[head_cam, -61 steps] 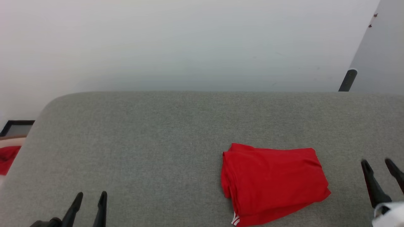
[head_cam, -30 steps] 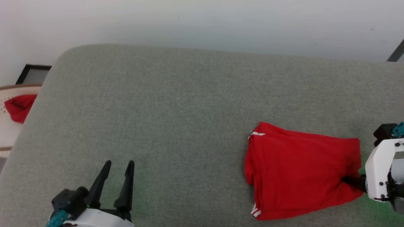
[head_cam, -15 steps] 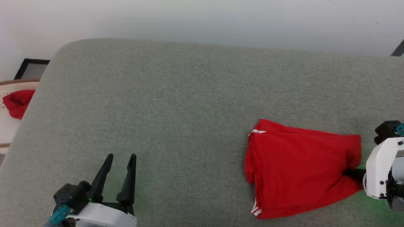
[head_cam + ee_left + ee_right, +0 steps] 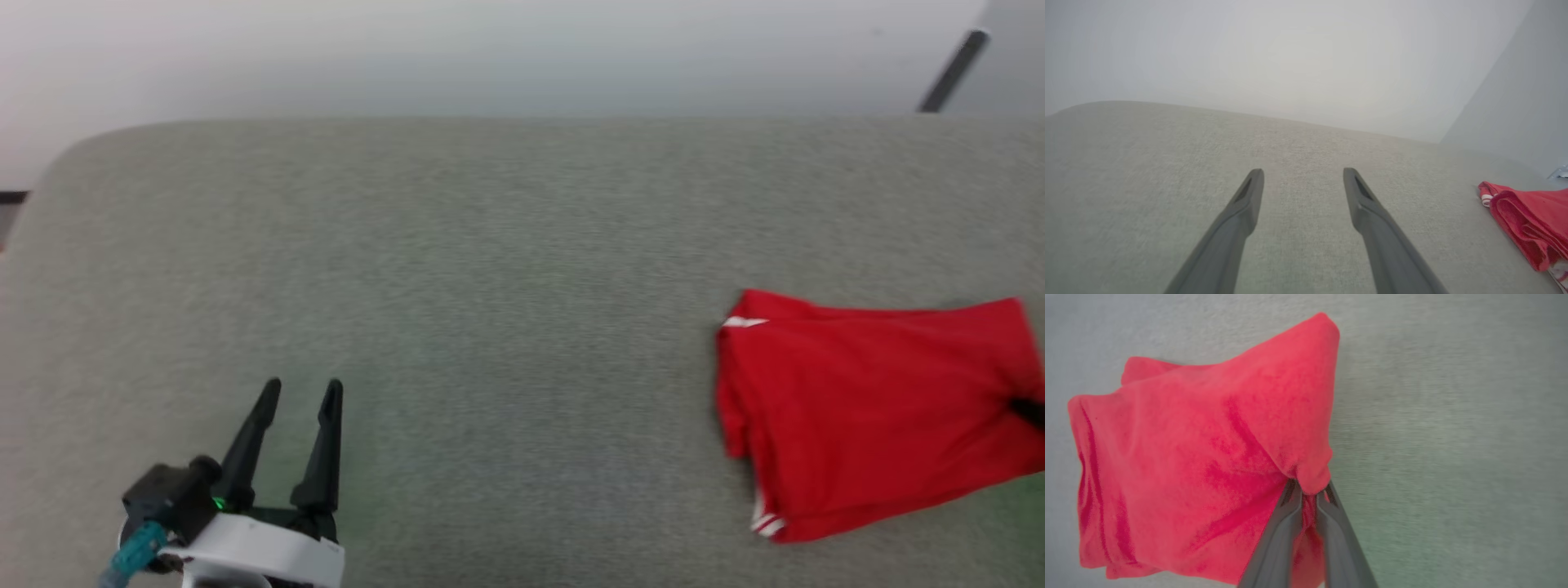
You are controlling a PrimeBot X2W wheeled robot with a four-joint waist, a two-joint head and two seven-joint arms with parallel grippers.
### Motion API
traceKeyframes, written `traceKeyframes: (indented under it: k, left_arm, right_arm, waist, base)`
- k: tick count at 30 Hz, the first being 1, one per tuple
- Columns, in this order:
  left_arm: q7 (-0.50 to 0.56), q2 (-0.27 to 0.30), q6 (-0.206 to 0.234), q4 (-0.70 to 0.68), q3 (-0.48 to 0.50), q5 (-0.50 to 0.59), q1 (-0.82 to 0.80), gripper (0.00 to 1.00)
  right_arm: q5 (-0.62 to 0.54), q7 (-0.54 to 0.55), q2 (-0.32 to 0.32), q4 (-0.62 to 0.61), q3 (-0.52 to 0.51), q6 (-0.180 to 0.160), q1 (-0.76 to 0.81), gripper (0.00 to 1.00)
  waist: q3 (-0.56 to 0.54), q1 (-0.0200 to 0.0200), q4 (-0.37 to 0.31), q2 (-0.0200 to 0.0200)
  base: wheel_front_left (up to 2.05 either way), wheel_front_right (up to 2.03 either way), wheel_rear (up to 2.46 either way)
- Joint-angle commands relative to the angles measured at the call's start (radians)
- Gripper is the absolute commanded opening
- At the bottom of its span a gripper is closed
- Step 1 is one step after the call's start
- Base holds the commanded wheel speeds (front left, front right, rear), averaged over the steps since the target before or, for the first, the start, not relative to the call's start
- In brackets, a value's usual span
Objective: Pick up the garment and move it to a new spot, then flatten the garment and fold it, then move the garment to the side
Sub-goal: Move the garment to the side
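The head camera is swinging, so the whole scene is sitting differently than half a second ago: the garment is now showing farther toward the picture's right edge, though it is keeping its folded shape. Two seconds back the right hand was standing open beside the cloth. Now it is closing its two fingers tight on the garment's near edge, with red fabric bunching between them and tenting up just beyond the tips. The rest of the folded shirt is spreading out ahead of that hand and to its left, lying on the grey fabric-covered worktop, with white stripe trim peeking out at one corner.

The left hand is holding its fingers wide apart with nothing between them, low over the worktop. The garment is lying well off to its right. Beyond both hands a pale wall is rising behind the worktop, and a dark post is leaning against it far off to the right.
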Motion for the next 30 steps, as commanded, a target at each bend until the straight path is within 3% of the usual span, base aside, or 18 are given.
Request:
traceKeyframes:
  k: [1, 7, 15, 30]
  left_arm:
    - [0.001, 0.005, -0.005, -0.003, 0.001, 0.012, -0.015, 1.00]
    - [0.001, 0.030, -0.005, -0.024, -0.012, 0.018, -0.066, 1.00]
    - [0.039, 0.075, -0.006, -0.062, -0.045, 0.030, -0.166, 1.00]
    - [0.089, 0.131, 0.002, -0.128, -0.052, 0.039, -0.229, 1.00]
  right_arm:
    - [0.004, -0.005, -0.004, 0.000, -0.013, 0.000, 0.008, 0.00]
    - [-0.020, -0.062, -0.028, 0.035, -0.106, 0.000, -0.002, 0.00]
    - [-0.084, -0.165, -0.018, 0.144, -0.120, 0.000, -0.114, 0.00]
    - [-0.255, -0.394, 0.002, 0.443, -0.038, -0.001, -0.341, 0.00]
  waist:
    - [0.016, 0.0000, -0.052, 0.0000]
    - [0.063, 0.0000, -0.142, 0.0000]
    - [0.136, 0.0000, -0.228, 0.0000]
    - [0.212, 0.0000, -0.264, 0.0000]
  base:
    - [0.00, 0.00, 0.00]
    - [0.00, 0.00, 0.00]
    - [0.00, 0.00, 0.00]
    - [0.00, 0.00, 0.00]
